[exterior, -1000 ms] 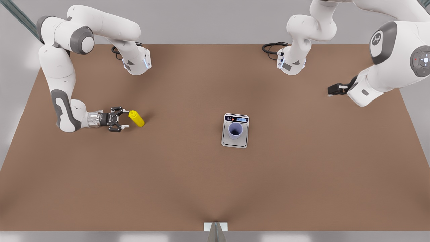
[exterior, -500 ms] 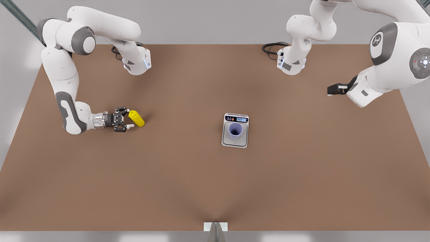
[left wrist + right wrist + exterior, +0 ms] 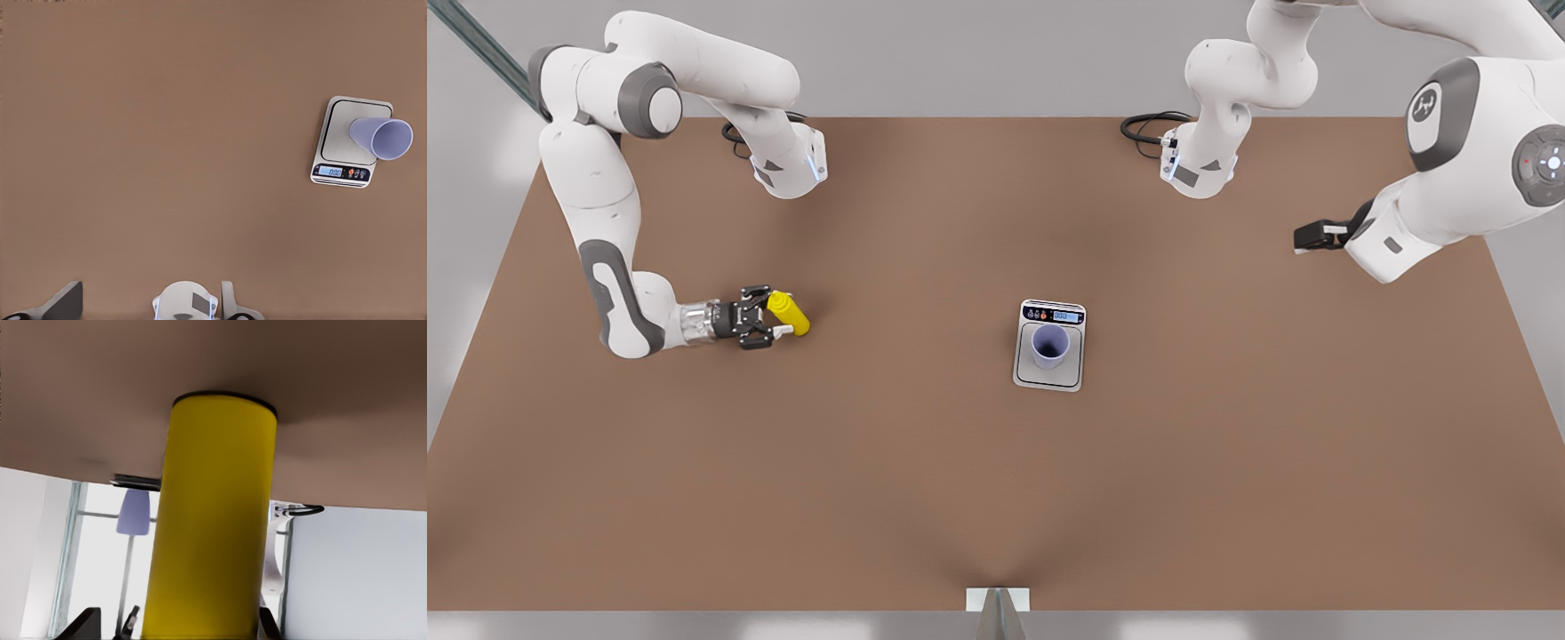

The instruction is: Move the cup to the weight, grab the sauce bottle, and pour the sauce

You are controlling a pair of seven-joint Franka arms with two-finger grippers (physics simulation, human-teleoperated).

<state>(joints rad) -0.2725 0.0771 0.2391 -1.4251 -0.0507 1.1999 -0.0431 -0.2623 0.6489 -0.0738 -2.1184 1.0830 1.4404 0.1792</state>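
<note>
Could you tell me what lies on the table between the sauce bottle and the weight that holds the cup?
Nothing: in the front view the brown table is bare between the sauce bottle and the weight holding the cup.

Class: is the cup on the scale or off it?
On it. The cup stands upright on the scale plate, below the display strip in the front view.

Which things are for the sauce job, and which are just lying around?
For the job:
- cup, standing on the weight
- sauce bottle, with the right gripper around it
- left gripper, open, waiting at the front view's right

Just there:
- black cables by the arm bases
- table
</note>
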